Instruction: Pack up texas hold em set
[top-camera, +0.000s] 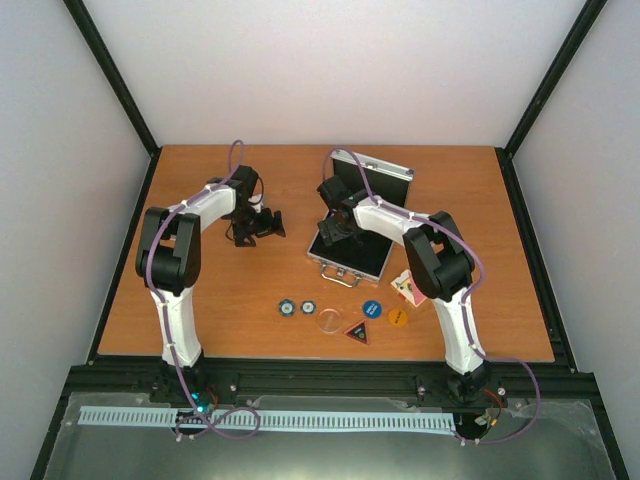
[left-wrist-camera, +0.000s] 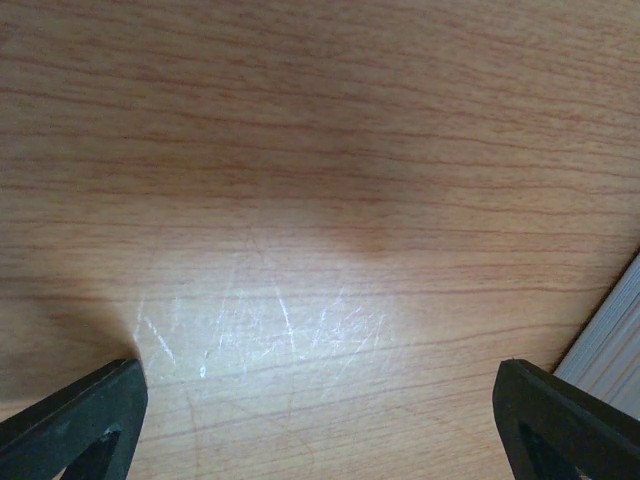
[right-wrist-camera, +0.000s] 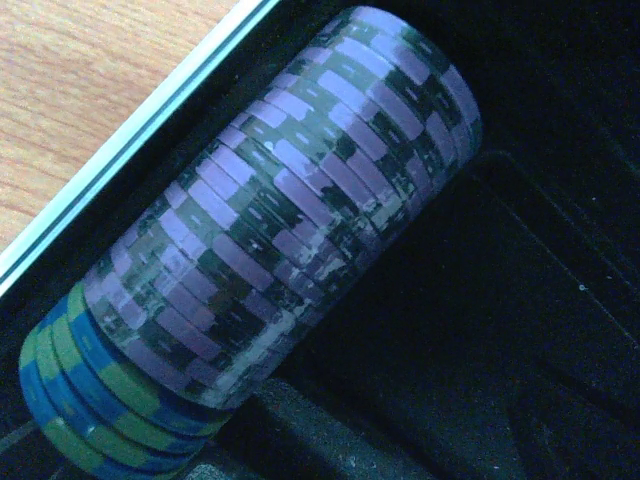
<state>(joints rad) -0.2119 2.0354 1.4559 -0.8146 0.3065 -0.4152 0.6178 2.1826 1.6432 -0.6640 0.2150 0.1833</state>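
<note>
The silver case (top-camera: 347, 271) lies open at mid-table, its lid (top-camera: 385, 172) raised at the back. My right gripper (top-camera: 333, 232) hovers over the case's left part, open. Its own fingers stay outside the right wrist view, which shows a roll of purple chips (right-wrist-camera: 290, 220) with a few blue-green chips (right-wrist-camera: 90, 400) at one end, lying on the black lining beside the silver rim (right-wrist-camera: 140, 130). My left gripper (top-camera: 256, 228) stands open over bare wood, left of the case, with nothing between its fingertips (left-wrist-camera: 90, 415).
In front of the case lie two loose chips (top-camera: 287, 307), a clear disc (top-camera: 328, 320), a triangular button (top-camera: 358, 332), a blue round button (top-camera: 372, 309), an orange one (top-camera: 397, 317) and a red card deck (top-camera: 408, 287). A pale grey edge (left-wrist-camera: 610, 340) shows by the left gripper.
</note>
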